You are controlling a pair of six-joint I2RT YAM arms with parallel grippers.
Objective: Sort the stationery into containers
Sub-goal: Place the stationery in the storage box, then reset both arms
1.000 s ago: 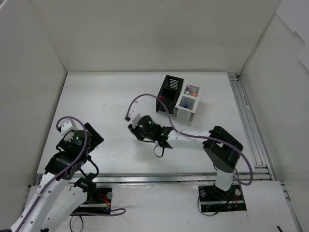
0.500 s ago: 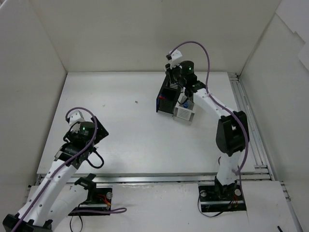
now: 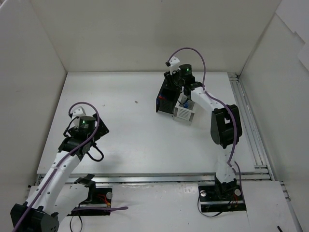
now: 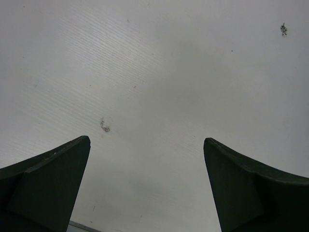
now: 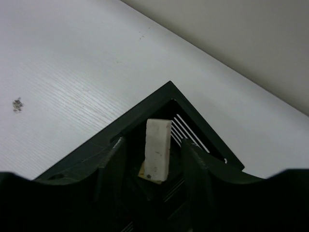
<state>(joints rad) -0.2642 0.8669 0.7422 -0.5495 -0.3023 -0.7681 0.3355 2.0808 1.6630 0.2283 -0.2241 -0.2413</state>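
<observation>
The black box (image 3: 165,98) and the white box (image 3: 185,111) stand side by side at the back of the table. My right gripper (image 3: 179,86) hovers over the black box (image 5: 145,110). In the right wrist view a small white eraser (image 5: 158,150) stands on end inside the box, between my right gripper's (image 5: 152,146) parted fingers (image 5: 112,162), with a gap on each side. My left gripper (image 3: 91,131) is open and empty over bare table at the left (image 4: 147,139). A blue item (image 3: 185,102) shows in the white box; other stationery is hidden.
White walls enclose the table on the left, back and right. A metal rail (image 3: 246,121) runs along the right edge. Small dark specks (image 4: 104,126) mark the table surface under my left gripper.
My right arm swung from the middle of the table to above the black box and has settled there. My left arm has reached a little further forward.
</observation>
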